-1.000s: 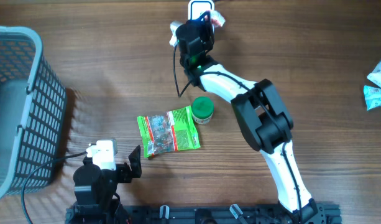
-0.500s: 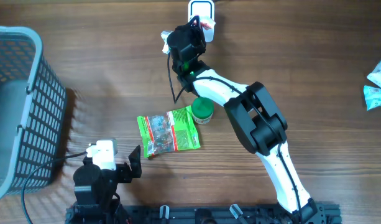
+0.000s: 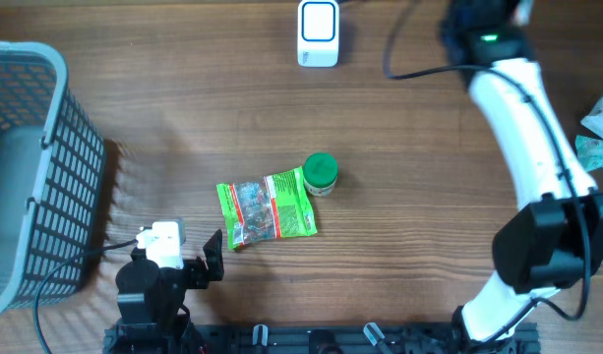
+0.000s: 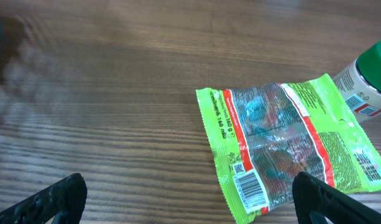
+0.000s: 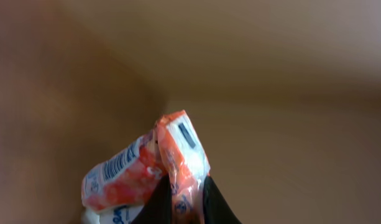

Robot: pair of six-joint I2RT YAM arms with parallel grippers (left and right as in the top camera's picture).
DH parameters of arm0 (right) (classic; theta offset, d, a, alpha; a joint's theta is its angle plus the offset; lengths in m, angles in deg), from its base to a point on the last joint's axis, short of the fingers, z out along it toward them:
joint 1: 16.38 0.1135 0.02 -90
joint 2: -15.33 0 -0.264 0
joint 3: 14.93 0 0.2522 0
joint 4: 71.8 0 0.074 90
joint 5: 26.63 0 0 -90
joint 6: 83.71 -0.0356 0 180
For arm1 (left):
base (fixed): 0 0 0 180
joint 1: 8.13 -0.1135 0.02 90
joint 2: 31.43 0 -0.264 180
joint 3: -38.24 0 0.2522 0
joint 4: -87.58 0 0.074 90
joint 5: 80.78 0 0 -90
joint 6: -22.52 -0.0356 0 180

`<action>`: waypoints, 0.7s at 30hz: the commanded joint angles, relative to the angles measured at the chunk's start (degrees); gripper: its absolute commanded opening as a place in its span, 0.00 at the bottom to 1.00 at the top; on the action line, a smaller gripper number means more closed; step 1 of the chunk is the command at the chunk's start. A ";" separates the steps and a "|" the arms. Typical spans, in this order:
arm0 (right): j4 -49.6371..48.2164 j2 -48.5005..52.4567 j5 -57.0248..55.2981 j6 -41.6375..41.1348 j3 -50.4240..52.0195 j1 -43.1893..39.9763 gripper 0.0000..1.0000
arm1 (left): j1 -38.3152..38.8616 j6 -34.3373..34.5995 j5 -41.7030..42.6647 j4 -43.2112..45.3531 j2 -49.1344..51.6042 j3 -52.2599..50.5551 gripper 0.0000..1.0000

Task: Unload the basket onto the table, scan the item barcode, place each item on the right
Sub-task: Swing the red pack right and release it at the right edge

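My right gripper (image 5: pixel 181 208) is shut on an orange and white snack packet (image 5: pixel 140 171), pinching its lower edge; a barcode shows on the packet's left side. Only blurred brown background lies behind it. In the overhead view the right arm (image 3: pixel 512 93) reaches to the top edge at the right, well to the right of the white scanner (image 3: pixel 318 20), and its gripper is mostly cut off there. My left gripper (image 4: pixel 190 200) stands open low over the table, near the front left. The green packet's (image 4: pixel 283 143) barcode corner lies by its right finger.
A green packet (image 3: pixel 267 206) and a green-capped bottle (image 3: pixel 321 174) lie mid-table. A grey mesh basket (image 3: pixel 26 167) fills the left side. Two light packets (image 3: pixel 598 133) sit at the right edge.
The right arm has swung from over the scanner far to the right along the top edge, carrying the orange packet. The left arm has not moved.
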 commanded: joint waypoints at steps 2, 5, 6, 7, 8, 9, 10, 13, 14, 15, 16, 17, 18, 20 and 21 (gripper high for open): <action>9.14 4.09 15.34 -36.24 2.51 -15.41 0.04 | -0.22 -0.11 -0.13 0.13 -0.20 -0.17 1.00; 14.40 5.90 26.18 -43.21 4.13 -24.81 0.04 | -0.22 -0.11 -0.13 0.13 -0.20 -0.17 1.00; 14.99 6.23 30.71 -45.27 4.87 -26.36 0.04 | -0.22 -0.11 -0.13 0.13 -0.20 -0.17 1.00; 15.21 6.56 35.12 -47.36 5.97 -27.71 0.04 | -0.22 -0.11 -0.13 0.11 -0.20 -0.17 1.00; 14.84 6.93 38.64 -48.92 8.11 -29.11 0.04 | -0.22 -0.11 -0.13 0.13 -0.20 -0.17 1.00; 13.22 7.28 39.36 -50.88 10.73 -30.10 0.04 | -0.22 -0.11 -0.13 0.13 -0.20 -0.17 1.00; 11.04 7.67 39.32 -53.59 13.92 -31.08 0.04 | -0.22 -0.11 -0.13 0.11 -0.20 -0.17 1.00; 6.01 8.07 39.34 -56.96 19.91 -32.22 0.06 | -0.22 -0.11 -0.13 0.13 -0.20 -0.17 1.00; 6.12 8.04 39.32 -57.72 19.65 -32.20 0.12 | -0.22 -0.11 -0.13 0.13 -0.20 -0.17 1.00; 6.82 7.56 39.58 -58.60 18.75 -32.20 0.42 | -0.22 -0.11 -0.13 0.13 -0.20 -0.17 1.00; 8.35 6.75 40.54 -59.71 16.96 -32.20 0.75 | -0.22 -0.11 -0.13 0.13 -0.20 -0.17 1.00; 10.56 5.70 42.53 -60.52 14.49 -32.20 0.98 | -0.22 -0.11 -0.13 0.13 -0.20 -0.17 1.00; 12.94 4.70 44.94 -61.29 11.98 -32.13 0.99 | -0.22 -0.11 -0.13 0.13 -0.20 -0.17 1.00; 21.53 0.72 53.96 -65.02 4.66 -31.06 1.00 | -0.22 -0.11 -0.13 0.13 -0.20 -0.17 1.00; 24.52 -0.70 57.00 -67.63 2.78 -30.42 1.00 | -0.22 -0.11 -0.13 0.13 -0.20 -0.17 1.00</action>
